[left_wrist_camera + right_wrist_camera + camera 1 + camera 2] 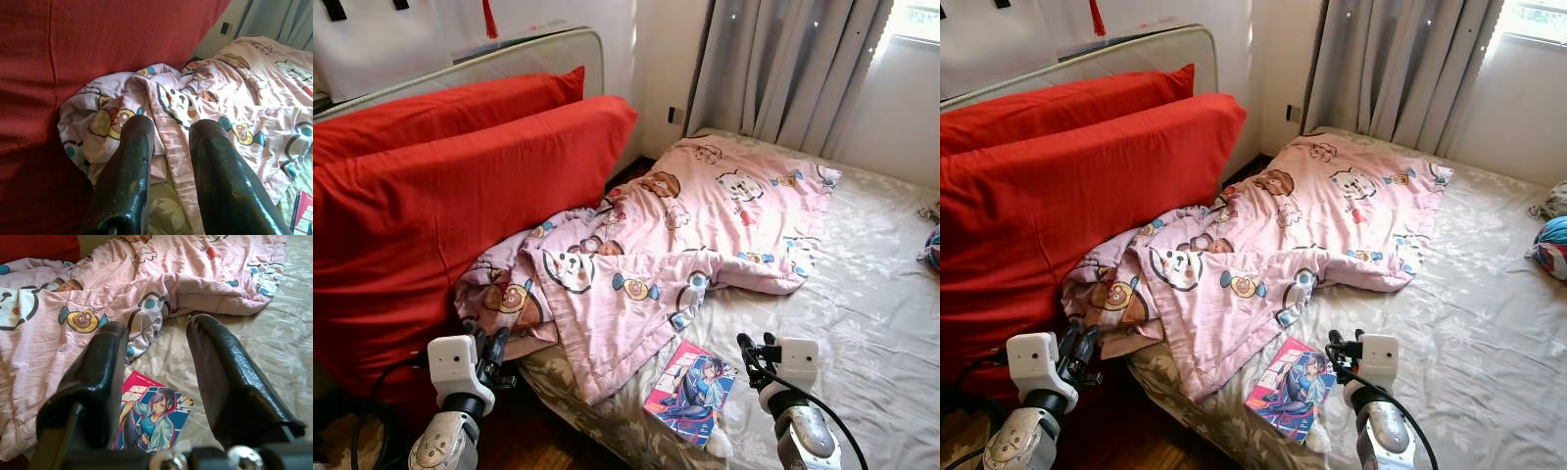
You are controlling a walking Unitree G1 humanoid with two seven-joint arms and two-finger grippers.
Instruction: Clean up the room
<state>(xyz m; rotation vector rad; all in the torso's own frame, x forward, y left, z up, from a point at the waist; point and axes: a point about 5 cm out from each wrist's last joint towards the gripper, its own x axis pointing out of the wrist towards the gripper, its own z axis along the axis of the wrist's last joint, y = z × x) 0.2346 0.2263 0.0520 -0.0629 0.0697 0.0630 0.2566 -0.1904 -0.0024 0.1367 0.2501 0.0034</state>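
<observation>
We are looking down at the comic book [689, 390], lying flat near the bed's [871, 323] near edge, just beside the hem of the pink cartoon blanket [675, 235]. The blanket is sprawling crumpled from the near edge up toward the bed's far side, and its bunched end is pressing against the two red pillows [440, 186] that are leaning at the headboard [538, 54] end.

Our right gripper [156, 377] is hovering well above the bed's near edge with its fingers spread apart and nothing between them, and the wrist view is framing the comic book between them. Our left gripper [171, 161] is hanging off the bed's near corner, beside the blanket's bunched end, fingers likewise parted and empty.

Over at the bed's right edge, something blue and striped [1552, 245] is sitting, too cut off to identify.

Here is the worry: the comic book is thin and lying flat on soft bedding, so a finger could slide over the cover instead of under it, creasing it or nudging it off the near edge onto the floor. The blanket hem is close enough to snag too.
</observation>
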